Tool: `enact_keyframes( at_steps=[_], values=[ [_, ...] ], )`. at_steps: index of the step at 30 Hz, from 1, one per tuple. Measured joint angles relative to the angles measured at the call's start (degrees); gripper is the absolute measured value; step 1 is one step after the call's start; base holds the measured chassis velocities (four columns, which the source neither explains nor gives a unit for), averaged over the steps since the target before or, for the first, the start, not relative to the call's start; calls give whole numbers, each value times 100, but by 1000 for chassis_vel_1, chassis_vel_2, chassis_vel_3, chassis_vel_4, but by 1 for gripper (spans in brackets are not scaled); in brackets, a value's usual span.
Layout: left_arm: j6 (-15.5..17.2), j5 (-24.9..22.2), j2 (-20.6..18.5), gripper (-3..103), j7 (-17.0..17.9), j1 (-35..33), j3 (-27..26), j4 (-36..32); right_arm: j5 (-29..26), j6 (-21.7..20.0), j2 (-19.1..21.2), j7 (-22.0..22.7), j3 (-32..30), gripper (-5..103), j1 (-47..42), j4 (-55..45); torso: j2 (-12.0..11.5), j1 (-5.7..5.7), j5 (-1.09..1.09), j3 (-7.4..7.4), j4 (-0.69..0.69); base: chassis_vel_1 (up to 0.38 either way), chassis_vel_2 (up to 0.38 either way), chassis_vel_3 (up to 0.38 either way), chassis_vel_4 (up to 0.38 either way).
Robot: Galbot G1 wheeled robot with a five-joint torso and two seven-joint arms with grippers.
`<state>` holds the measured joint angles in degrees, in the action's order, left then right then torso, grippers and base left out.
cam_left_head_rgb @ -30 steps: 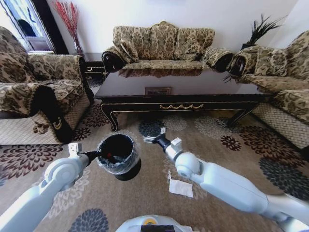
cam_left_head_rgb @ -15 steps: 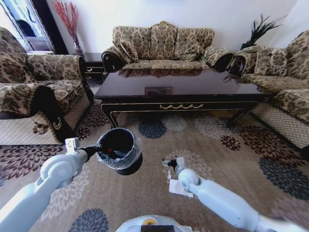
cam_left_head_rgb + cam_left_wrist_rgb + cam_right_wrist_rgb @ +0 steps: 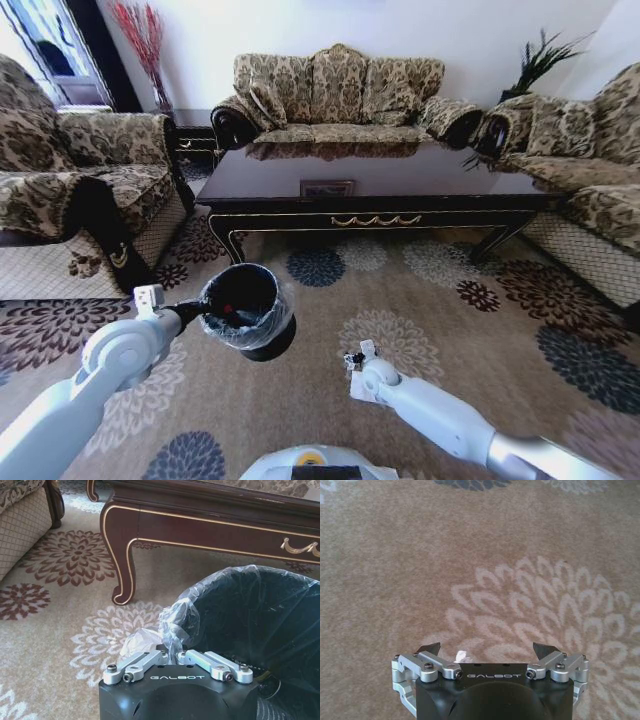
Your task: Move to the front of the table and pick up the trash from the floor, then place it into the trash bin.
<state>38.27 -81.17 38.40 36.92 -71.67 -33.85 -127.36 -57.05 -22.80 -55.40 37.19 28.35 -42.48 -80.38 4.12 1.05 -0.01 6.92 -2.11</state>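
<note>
My left gripper (image 3: 197, 314) is shut on the rim of the trash bin (image 3: 245, 308), a black bin with a clear liner, and holds it above the floor (image 3: 450, 300). The left wrist view shows the left gripper (image 3: 172, 656) pinching the liner at the trash bin (image 3: 250, 625) rim, with the table (image 3: 200, 525) behind. My right gripper (image 3: 352, 358) is low over the carpet. In the right wrist view the right gripper (image 3: 487, 648) is open, and a corner of white paper trash (image 3: 460, 655) peeks out just under its body. The table (image 3: 370, 215) stands ahead.
Patterned sofas ring the table: one behind it (image 3: 335, 95), an armchair (image 3: 70, 190) at the left and another sofa (image 3: 590, 170) at the right. Open carpet lies between me and the table.
The right arm has swung down from beside the bin to low over the carpet, covering the white paper in the head view. The left arm still holds the bin, nearly unmoved.
</note>
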Motion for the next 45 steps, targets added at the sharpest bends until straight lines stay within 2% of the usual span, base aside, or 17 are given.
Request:
enact_keyframes(
  at_steps=[18,19,20,23,25,28,29,30,32,33,34,38,39,41,43,45],
  values=[
    [-6,28,30,3,-21,45,61,67,253,-20,-187,-186,284,98,-96,459,0,0,0,0,0,0,0,0,0],
    [-7,31,30,3,-21,44,61,67,278,-20,-212,-195,291,88,-113,482,0,0,1,0,0,0,0,0,0],
    [-8,31,30,3,-23,44,61,67,289,-21,-225,-196,296,82,-125,498,0,0,1,0,0,0,0,0,0],
    [-9,31,30,3,-25,44,61,66,319,-21,-249,-199,309,77,-159,531,0,0,1,0,-1,0,0,0,0],
    [-9,32,25,3,-28,37,59,53,389,-14,-285,-222,316,65,-208,577,1,0,1,-1,1,0,0,0,0],
    [-9,33,24,3,-29,30,57,52,431,-3,-306,-241,316,60,-233,598,1,0,1,-1,1,0,0,0,0],
    [-10,42,24,3,-31,21,56,52,461,11,-318,-258,317,49,-248,606,1,-1,2,-1,2,0,0,0,0],
    [-11,52,24,3,-34,16,56,53,470,18,-324,-265,318,43,-256,606,1,-1,2,-1,2,0,0,0,0],
    [-15,69,26,3,-46,13,56,53,473,24,-325,-269,320,43,-258,605,1,-1,3,-1,3,0,0,0,0],
    [-23,90,29,3,-64,13,57,55,473,30,-325,-270,322,38,-259,594,1,-1,4,-1,3,0,0,0,0],
    [-23,90,29,3,-64,13,57,55,473,30,-325,-270,322,38,-259,594,1,-1,4,-1,3,0,0,0,0],
    [-42,141,43,3,-102,23,75,79,493,52,-251,-261,326,17,-278,539,0,0,-2,1,-2,0,0,0,0],
    [-42,141,43,3,-102,23,75,79,493,52,-251,-261,326,17,-278,539,0,0,-2,1,-2,0,0,0,0],
    [-42,141,47,3,-112,24,82,80,534,94,-161,-257,320,6,-311,437,0,0,-1,1,-5,0,0,0,0],
    [-43,144,47,3,-112,24,82,80,544,114,-126,-258,311,6,-322,379,0,0,0,1,-5,0,0,0,0],
    [-45,149,47,3,-112,21,88,80,576,166,-5,-258,247,1,-373,124,0,0,0,1,-2,0,0,0,0]
  ],
)
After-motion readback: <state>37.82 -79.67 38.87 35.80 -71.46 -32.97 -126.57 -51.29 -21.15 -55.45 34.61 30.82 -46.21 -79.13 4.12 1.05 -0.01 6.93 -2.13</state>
